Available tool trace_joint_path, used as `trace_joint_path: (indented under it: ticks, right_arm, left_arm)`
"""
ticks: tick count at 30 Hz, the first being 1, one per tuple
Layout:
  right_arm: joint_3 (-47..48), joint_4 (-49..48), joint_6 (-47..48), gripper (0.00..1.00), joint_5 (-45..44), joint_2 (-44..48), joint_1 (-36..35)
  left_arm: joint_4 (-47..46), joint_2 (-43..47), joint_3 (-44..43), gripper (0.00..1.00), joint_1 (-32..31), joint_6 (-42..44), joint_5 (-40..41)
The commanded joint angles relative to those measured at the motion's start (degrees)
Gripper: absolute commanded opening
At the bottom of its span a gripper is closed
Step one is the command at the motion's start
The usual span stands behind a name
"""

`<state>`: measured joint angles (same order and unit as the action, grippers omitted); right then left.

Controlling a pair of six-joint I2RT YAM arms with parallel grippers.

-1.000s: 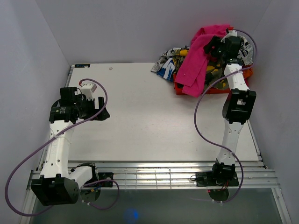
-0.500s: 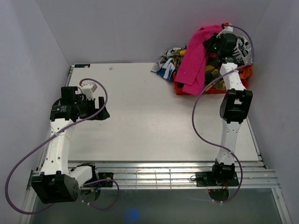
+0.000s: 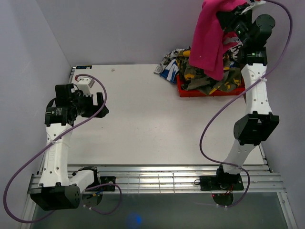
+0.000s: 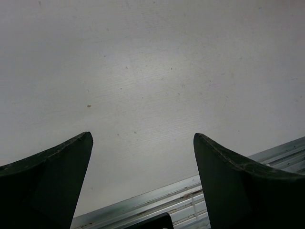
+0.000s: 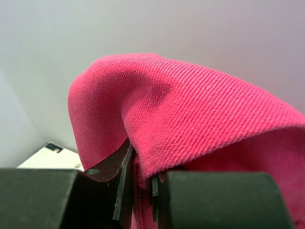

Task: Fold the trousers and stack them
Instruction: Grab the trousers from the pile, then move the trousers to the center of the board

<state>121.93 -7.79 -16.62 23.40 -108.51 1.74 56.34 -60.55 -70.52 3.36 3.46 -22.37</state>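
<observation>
The hot-pink trousers (image 3: 208,38) hang in the air at the back right, lifted high above the red basket (image 3: 214,91). My right gripper (image 3: 228,10) is shut on a fold of the pink cloth near its top. In the right wrist view the trousers (image 5: 190,114) drape over the fingers, and my right gripper (image 5: 142,183) pinches the cloth between narrow jaws. My left gripper (image 3: 101,110) hovers open over the left side of the table, far from the trousers. In the left wrist view the left gripper (image 4: 143,143) has only bare table between its wide-apart fingers.
The red basket holds a pile of camouflage and other patterned clothes (image 3: 209,78), with a blue-and-white patterned garment (image 3: 169,64) spilling out onto the white table (image 3: 152,119). Grey walls close in the left, back and right. A metal rail (image 3: 157,179) runs along the near edge.
The right gripper closed on the trousers and rose high, pulling them up out of the basket. The left arm shifted slightly left and back.
</observation>
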Motion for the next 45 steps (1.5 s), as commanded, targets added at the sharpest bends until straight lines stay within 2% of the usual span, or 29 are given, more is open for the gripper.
trace_joint_path:
  ticks: [1, 9, 13, 17, 21, 24, 25, 28, 31, 33, 36, 38, 40, 41, 45]
  right_arm:
    - [-1.1, -8.6, 1.1, 0.08, 10.8, 9.6, -0.3]
    - [-8.4, -4.1, -0.2, 0.08, 25.2, 20.3, -0.8]
    - [-13.1, -3.2, -0.1, 0.08, 33.2, 24.9, -2.5]
    - [-14.6, -1.8, -1.0, 0.08, 38.9, 25.6, -6.5]
    - [-11.4, -2.8, -1.6, 0.08, 35.9, 24.3, -9.2]
    - [-3.0, -3.9, -2.8, 0.08, 32.6, 20.6, -9.2]
    - [2.4, -4.4, -4.2, 0.08, 32.5, 18.0, -9.2]
    - [8.0, -9.3, -13.6, 0.08, 32.0, 14.5, -10.0]
    - [6.4, -9.5, -19.5, 0.08, 33.8, 14.5, -12.7]
    - [-1.4, -10.3, -19.9, 0.08, 35.6, 17.4, -15.5]
    - [-9.9, -9.4, -18.4, 0.08, 37.8, 20.1, -19.7]
    - [-11.7, -7.7, -18.4, 0.08, 39.3, 20.2, -22.7]
    - [-11.3, -5.4, -16.7, 0.08, 40.8, 19.4, -24.4]
    - [-11.0, -3.7, -16.3, 0.08, 42.0, 19.1, -25.8]
    - [-8.1, 0.0, -16.0, 0.08, 45.4, 17.0, -27.1]
  left_arm:
    - [0.8, -0.3, -5.7, 0.98, 0.2, -1.4, 0.3]
    - [2.0, -6.3, -16.3, 0.98, 3.4, -5.2, -3.8]
    - [2.5, -8.9, -20.1, 0.98, 6.8, -6.3, -10.6]
    - [0.8, -10.5, -21.1, 0.98, 10.8, -7.5, -16.8]
    - [-1.1, -10.7, -20.3, 0.98, 13.1, -8.3, -21.0]
    - [-3.1, -9.4, -19.1, 0.98, 13.2, -8.1, -22.0]
    - [-3.6, -8.9, -18.1, 0.98, 13.2, -7.9, -22.1]
    - [-5.7, -6.9, -15.6, 0.98, 13.2, -6.4, -23.2]
    - [-6.8, -6.8, -14.0, 0.98, 13.2, -5.1, -24.4]
    - [-6.7, -7.4, -13.6, 0.98, 13.2, -4.5, -25.3]
    - [-6.1, -8.4, -11.7, 0.98, 13.2, -0.3, -28.5]
    - [-5.7, -7.4, -7.3, 0.98, 13.3, 7.1, -36.6]
    - [-5.4, -5.8, -2.9, 0.98, 13.2, 12.9, -41.6]
    - [-5.4, -3.5, 2.1, 0.98, 13.2, 19.3, -45.4]
    - [-6.1, 1.7, 11.9, 0.98, 12.2, 32.3, -46.5]
